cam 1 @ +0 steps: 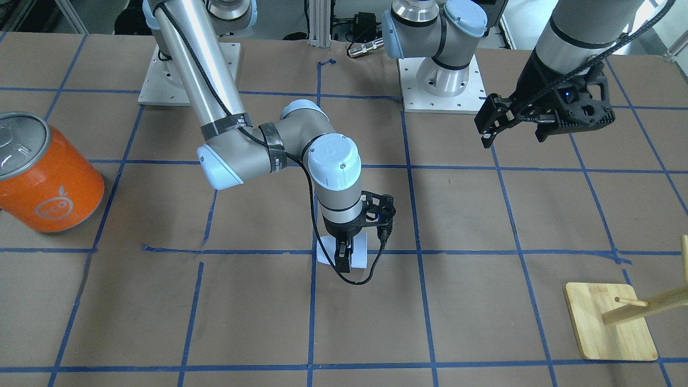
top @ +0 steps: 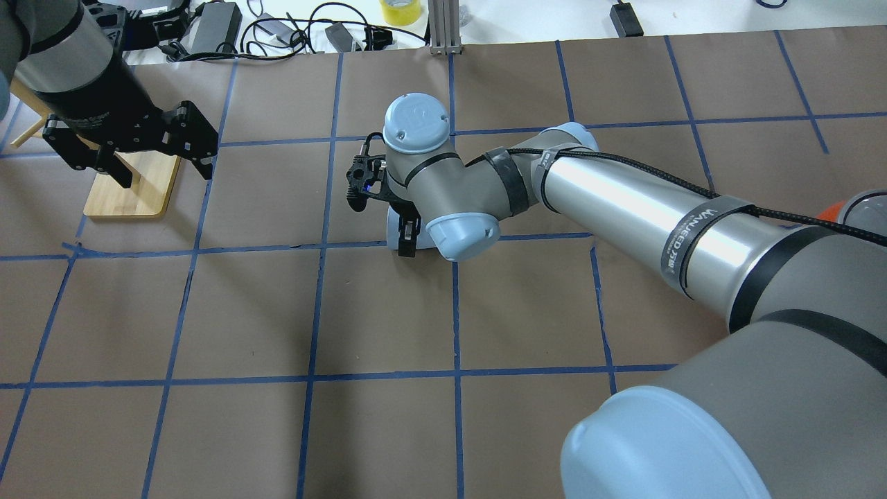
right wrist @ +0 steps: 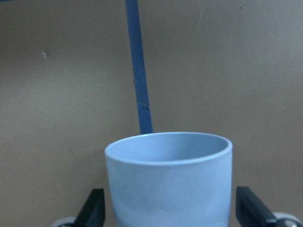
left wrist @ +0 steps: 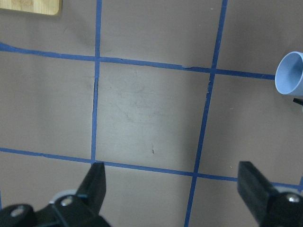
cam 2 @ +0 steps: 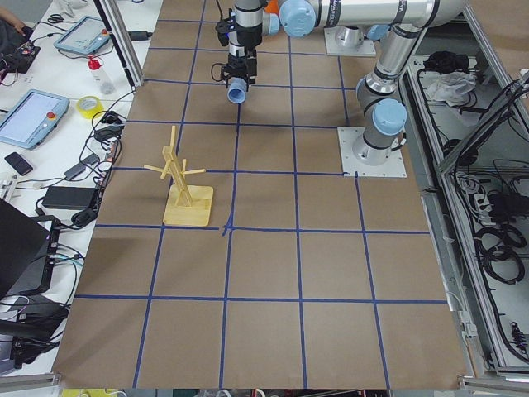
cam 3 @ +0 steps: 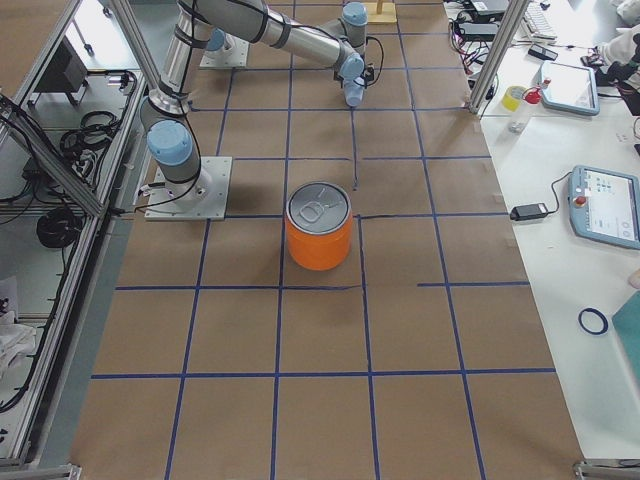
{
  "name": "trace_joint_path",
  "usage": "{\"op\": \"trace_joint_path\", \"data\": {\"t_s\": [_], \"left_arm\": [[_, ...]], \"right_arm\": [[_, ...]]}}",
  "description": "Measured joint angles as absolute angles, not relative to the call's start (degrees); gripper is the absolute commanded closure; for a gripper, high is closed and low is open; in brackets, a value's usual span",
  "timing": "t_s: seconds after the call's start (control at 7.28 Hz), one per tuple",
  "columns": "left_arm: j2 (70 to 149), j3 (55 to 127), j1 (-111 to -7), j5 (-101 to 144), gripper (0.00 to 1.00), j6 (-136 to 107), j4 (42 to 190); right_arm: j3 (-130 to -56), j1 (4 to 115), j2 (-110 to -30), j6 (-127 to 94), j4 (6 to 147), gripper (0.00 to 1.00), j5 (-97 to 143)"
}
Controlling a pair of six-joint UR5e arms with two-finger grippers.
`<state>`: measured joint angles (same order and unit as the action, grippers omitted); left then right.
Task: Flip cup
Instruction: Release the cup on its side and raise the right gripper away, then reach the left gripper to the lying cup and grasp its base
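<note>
Right gripper pointed straight down, fingers releasing the cup on the counter; left gripper hovered beside it, fingers released.

Pretty standard lab bench setup. The table is covered in brown paper with blue tape lines marking out a grid of squares. Aluminium frame posts stand along the edges. On one side there's a white bench with touchscreen pendants, a phone, a bottle and a roll of yellow tape. Loose black cables pile up on the floor behind the rail. Lighting is even and bright, with no hard shadows.
</note>
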<state>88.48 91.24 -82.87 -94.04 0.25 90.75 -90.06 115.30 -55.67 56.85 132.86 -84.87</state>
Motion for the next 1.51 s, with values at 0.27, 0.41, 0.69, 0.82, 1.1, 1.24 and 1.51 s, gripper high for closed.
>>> {"op": "trace_joint_path", "data": {"t_s": [0.27,0.41,0.69,0.82,1.1,1.24,1.51], "left_arm": [[89.6,91.6,-82.9,-93.7,0.00,0.1,90.3],[89.9,91.8,-83.0,-93.6,0.00,0.1,90.2],[90.3,91.9,-83.0,-93.4,0.00,-0.2,89.6],[90.8,92.0,-83.1,-92.6,0.00,-0.5,88.5],[93.1,92.9,-83.2,-86.6,0.00,-0.8,84.2],[94.6,94.6,-83.5,-83.0,0.00,-1.1,80.3],[97.8,99.7,-85.4,-76.2,0.00,-3.0,70.1]], "right_arm": [[-90.0,112.7,-58.3,55.3,130.7,0.11,-84.4],[-89.9,110.8,-61.5,53.8,126.4,0.10,-83.5],[-89.5,104.8,-69.3,52.0,115.1,0.02,-81.7],[-89.3,101.2,-73.0,51.1,109.7,0.02,-80.2],[-89.0,95.3,-79.0,47.0,100.8,0.00,-78.8],[-89.0,93.6,-81.3,42.7,97.2,0.00,-78.9],[-88.9,92.2,-86.0,27.9,92.5,0.00,-82.0]]}}
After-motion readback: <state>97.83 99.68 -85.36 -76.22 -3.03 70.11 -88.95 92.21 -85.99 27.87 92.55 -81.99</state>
